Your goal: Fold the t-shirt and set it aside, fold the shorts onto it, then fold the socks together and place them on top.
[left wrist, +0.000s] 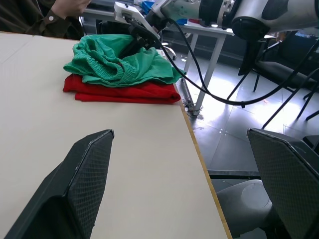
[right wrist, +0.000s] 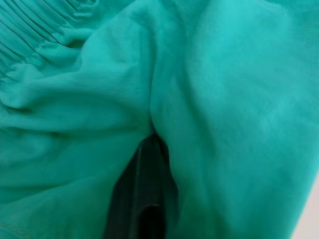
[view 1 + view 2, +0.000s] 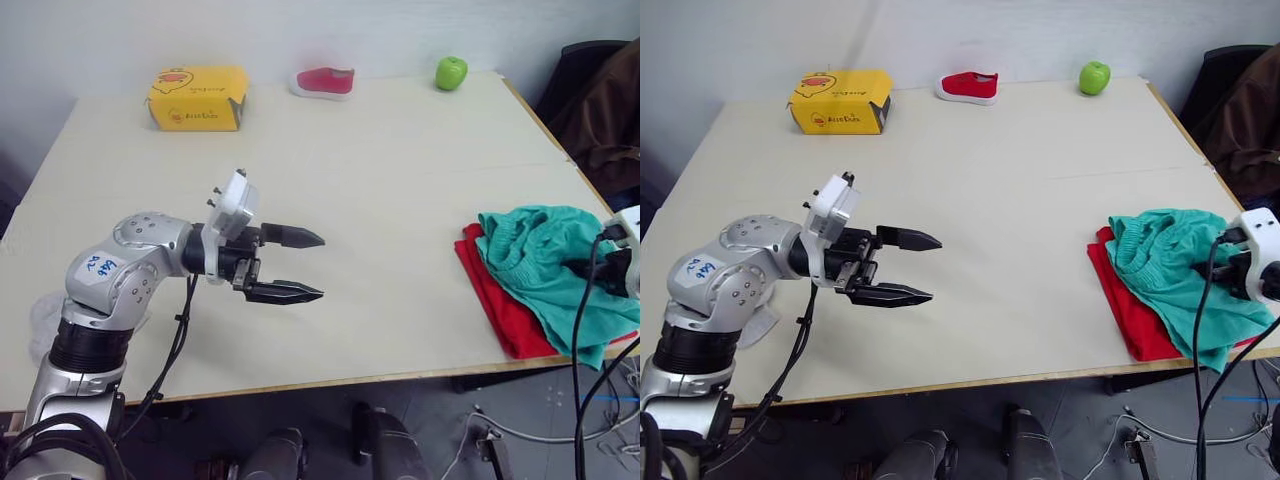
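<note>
Even, soft indoor light, faint shadows; the right wrist view is blurred, close-up.

Table (image 3: 380, 200): pale beige top with a wood-coloured edge; far edge carries a yellow cardboard box (image 3: 198, 98) with a cartoon duck print toward the left, a small red shoe (image 3: 325, 81) with white sole near the middle, and a green apple (image 3: 451, 72) toward the right, all well apart from each other. A person in dark brown clothing sits just past the table's right side. Left wrist view: a person's hand (image 1: 70, 7) in a dark sleeve beyond the table's far end, plus a grey floor with cables and chair legs off the table edge.
</note>
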Robot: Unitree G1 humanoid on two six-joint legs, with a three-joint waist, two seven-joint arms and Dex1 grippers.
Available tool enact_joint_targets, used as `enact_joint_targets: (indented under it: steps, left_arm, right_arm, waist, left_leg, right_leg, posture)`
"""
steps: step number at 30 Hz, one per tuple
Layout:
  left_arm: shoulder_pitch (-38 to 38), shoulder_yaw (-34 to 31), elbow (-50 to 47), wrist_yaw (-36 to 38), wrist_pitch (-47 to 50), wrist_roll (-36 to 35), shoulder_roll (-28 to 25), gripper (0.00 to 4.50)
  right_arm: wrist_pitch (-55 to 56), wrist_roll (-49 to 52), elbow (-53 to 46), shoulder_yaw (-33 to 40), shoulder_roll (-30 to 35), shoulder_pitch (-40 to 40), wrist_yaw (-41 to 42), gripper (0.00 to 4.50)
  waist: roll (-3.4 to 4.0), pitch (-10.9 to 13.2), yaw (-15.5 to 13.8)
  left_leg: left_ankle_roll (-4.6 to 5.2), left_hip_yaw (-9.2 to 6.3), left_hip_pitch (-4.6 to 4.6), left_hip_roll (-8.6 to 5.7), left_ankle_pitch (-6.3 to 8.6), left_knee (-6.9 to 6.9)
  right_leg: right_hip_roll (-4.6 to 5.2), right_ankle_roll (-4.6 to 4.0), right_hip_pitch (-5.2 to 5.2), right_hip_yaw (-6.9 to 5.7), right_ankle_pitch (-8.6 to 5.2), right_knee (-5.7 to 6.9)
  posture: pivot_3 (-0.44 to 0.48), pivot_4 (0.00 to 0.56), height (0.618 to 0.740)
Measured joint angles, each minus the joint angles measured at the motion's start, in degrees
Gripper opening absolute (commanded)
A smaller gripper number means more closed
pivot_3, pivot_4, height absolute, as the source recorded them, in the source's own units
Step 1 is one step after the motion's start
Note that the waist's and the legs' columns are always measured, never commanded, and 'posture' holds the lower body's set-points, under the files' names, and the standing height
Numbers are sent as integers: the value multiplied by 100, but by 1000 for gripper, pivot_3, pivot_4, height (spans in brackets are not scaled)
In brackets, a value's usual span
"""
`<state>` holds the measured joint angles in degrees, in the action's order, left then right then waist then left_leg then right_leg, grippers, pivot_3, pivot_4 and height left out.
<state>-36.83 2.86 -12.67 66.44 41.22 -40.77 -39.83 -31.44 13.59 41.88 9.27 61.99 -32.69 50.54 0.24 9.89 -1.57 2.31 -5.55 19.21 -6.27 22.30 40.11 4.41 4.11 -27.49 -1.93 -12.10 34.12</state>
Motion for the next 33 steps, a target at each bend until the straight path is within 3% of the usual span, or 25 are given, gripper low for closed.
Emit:
enact_joint_targets:
  steps: [8,14,20,22,25,30,33]
  left_arm:
    - [66,-6,1,70,-5,31,-12,4500]
    - [176,-6,3,98,-55,92,-74,4500]
    - [214,-13,2,56,-177,282,-108,4500]
    - [303,-41,-12,-5,-173,284,-156,4500]
    - [408,-90,-60,-103,-114,281,-200,4500]
    - [699,-359,-293,-261,-21,256,-418,4500]
    - [1101,-521,-392,-404,-14,292,-604,4500]
  right_arm:
    - [578,249,-595,1540,165,949,-574,4468]
    - [32,1312,-2721,2449,30,1387,-80,4468]
    - [-776,2276,-4791,1912,-1007,1387,-299,4468]
    - [-917,2440,-5209,1685,-1295,1375,-460,4468]
    - [-1054,2685,-5815,1285,-1611,1352,-586,4468]
    - [-1322,3039,-6082,1036,-1868,1308,-725,4468]
    - [-1442,3393,-6233,875,-2035,1211,-666,4468]
  waist:
    - [2,-1,13]
    - [6,-2,65]
    - [3,0,7]
    - [4,0,20]
    - [9,2,79]
    - [9,2,87]
    - [11,2,-46]
  left_leg:
    - [0,1,-2,0,0,-3]
    - [-6,7,-12,13,1,-3]
    - [-5,-4,0,8,0,-3]
    - [5,-79,24,-18,-14,-7]
    - [13,-320,31,-128,-70,-5]
    - [5,-678,115,-357,-201,-12]
    - [0,-664,108,-366,-211,-24]
  right_leg:
    - [-2,1,1,3,1,0]
    - [-16,-3,3,13,3,8]
    - [-10,-3,7,11,6,10]
    - [43,-3,31,-70,4,22]
    - [152,21,110,-202,-29,15]
    - [311,118,116,-185,-92,67]
    - [276,138,100,-71,-105,64]
  posture:
    - [0,150,740]
    - [0,150,740]
    - [0,150,740]
    - [0,150,740]
    - [0,150,740]
    - [0,150,740]
    - [0,150,740]
